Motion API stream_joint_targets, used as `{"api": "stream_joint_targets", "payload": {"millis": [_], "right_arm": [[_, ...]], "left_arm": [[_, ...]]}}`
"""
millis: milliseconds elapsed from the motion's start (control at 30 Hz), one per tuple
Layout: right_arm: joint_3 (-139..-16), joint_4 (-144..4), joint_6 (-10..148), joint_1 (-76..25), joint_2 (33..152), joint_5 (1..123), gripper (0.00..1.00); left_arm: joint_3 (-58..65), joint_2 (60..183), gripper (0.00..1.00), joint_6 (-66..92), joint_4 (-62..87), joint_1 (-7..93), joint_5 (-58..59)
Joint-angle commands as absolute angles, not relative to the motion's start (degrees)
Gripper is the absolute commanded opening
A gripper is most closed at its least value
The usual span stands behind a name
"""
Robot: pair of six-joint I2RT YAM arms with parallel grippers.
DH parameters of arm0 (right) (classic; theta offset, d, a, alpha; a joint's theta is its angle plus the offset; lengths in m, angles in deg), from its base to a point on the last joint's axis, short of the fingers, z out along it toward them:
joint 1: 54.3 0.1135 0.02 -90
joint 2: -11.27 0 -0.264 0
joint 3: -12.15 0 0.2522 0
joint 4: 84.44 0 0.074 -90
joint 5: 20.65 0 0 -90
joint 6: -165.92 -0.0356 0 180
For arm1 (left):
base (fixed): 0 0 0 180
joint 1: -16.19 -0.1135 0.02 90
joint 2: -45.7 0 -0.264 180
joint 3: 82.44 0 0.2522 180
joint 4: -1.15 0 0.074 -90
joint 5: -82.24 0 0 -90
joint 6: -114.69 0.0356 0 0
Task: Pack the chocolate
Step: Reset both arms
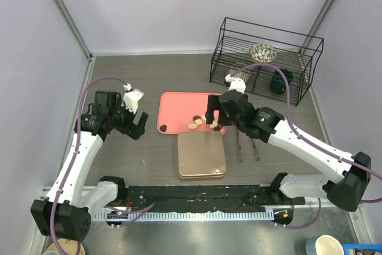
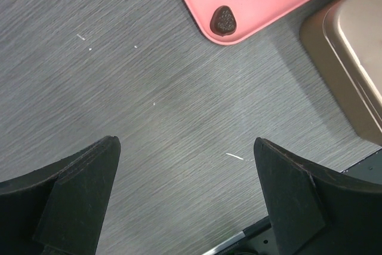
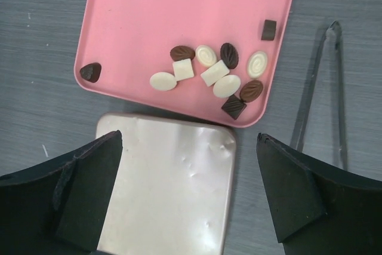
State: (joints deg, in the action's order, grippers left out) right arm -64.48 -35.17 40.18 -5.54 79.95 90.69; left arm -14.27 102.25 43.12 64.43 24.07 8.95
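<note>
Right hand (image 3: 188, 143) and left hand (image 2: 186, 143) both gape empty; chocolate (image 3: 215, 73) lies clustered on the tray (image 3: 149, 4), so I'd straddle an edge piece squarely, clear of neighbours, before closing.

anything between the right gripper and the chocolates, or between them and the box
Nothing visible lies between the open right gripper and the chocolates on the pink tray. The gold box beside it shows only a smooth closed lid, which seems to block packing.
</note>
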Motion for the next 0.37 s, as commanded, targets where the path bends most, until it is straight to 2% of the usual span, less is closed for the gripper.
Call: {"api": "stream_joint_targets", "payload": {"millis": [0, 333], "right_arm": [[-66.3, -35.3, 46.3, -5.3, 80.4, 95.3, 0.99], [-60.4, -44.4, 50.3, -5.1, 77.4, 91.6, 0.99]], "left_arm": [[-13.7, 102.0, 1.0, 38.5, 62.0, 24.1, 7.4], [-16.6, 101.6, 1.0, 33.6, 60.3, 24.1, 8.5]]}}
